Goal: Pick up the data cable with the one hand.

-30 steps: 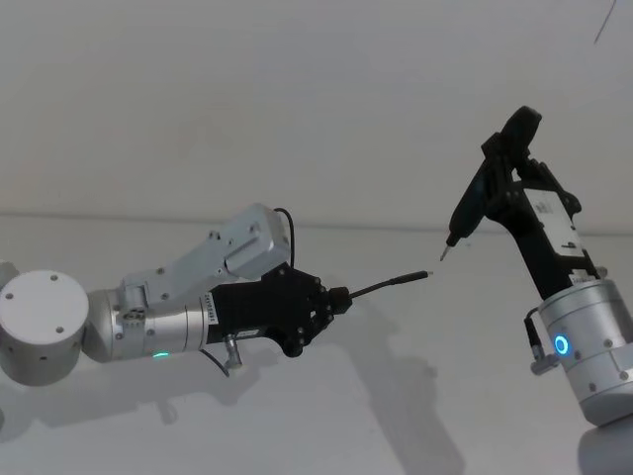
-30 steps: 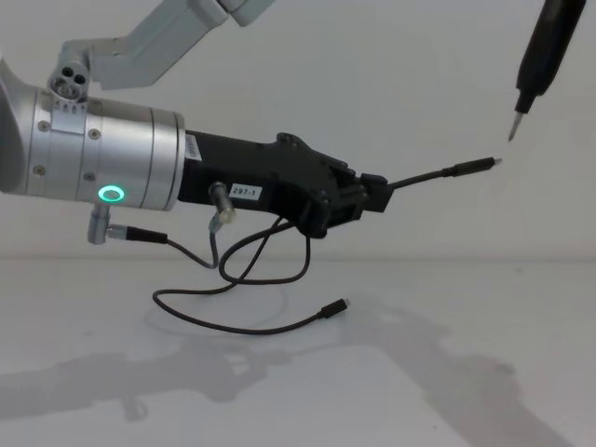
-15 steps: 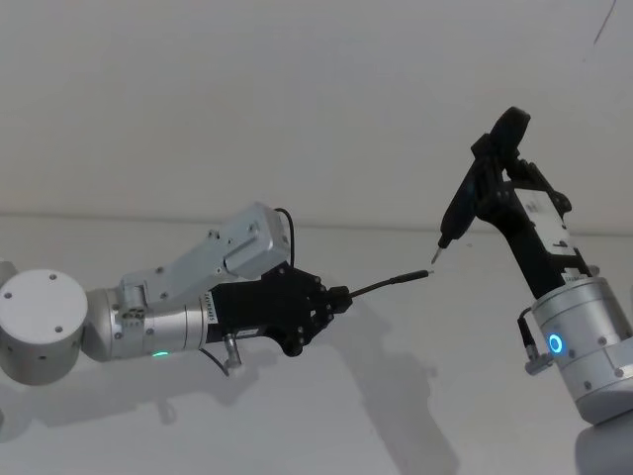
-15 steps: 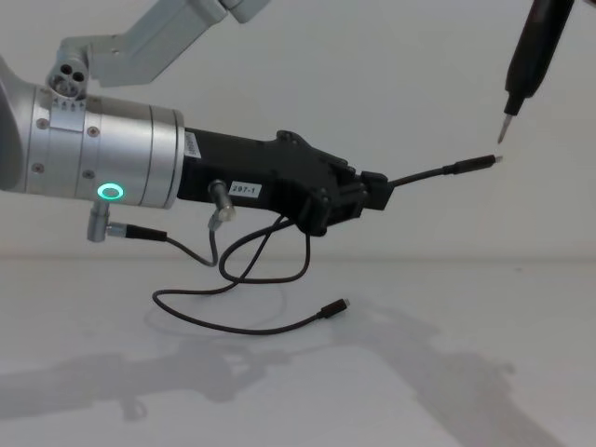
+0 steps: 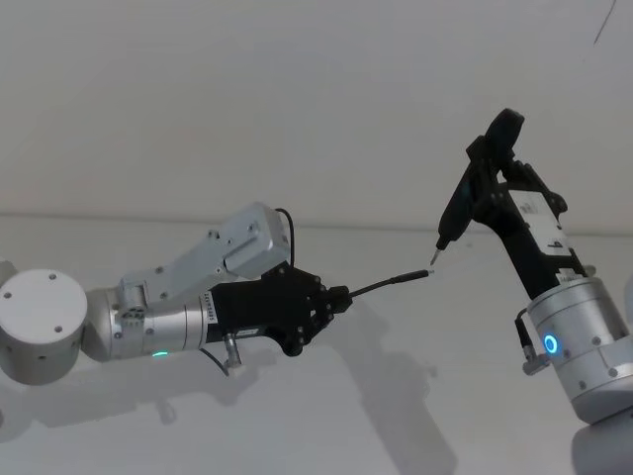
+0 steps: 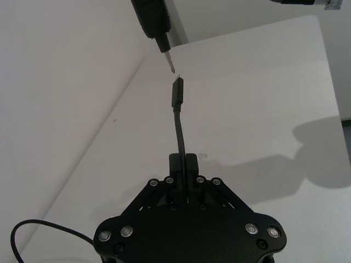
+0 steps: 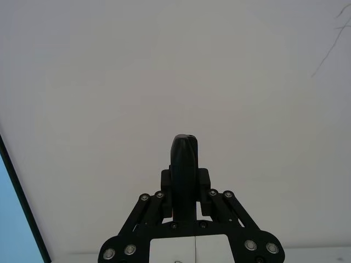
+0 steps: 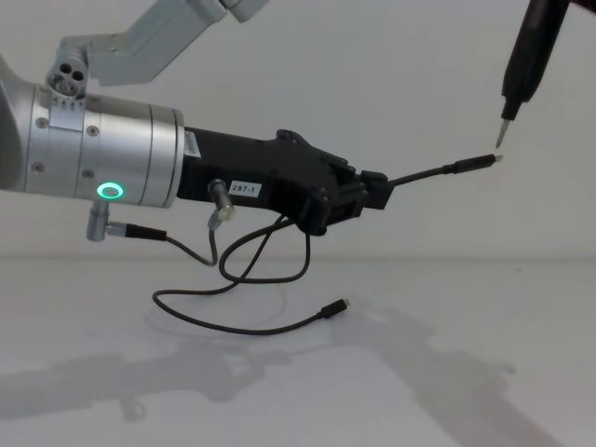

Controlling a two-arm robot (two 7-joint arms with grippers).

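One end of the data cable [image 8: 438, 172] is clamped in the left hand [image 8: 358, 197]; the right hand [image 5: 492, 188], gripping a pointed tool [image 8: 520, 74] just above the plug, could knock it loose.

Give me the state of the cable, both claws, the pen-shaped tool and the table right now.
cable: lifted at one end, rest hanging, far plug near table
left claw: shut on cable, plug pointing out
right claw: shut on tool
tool: held, tip just above cable plug
table: white, shadowed
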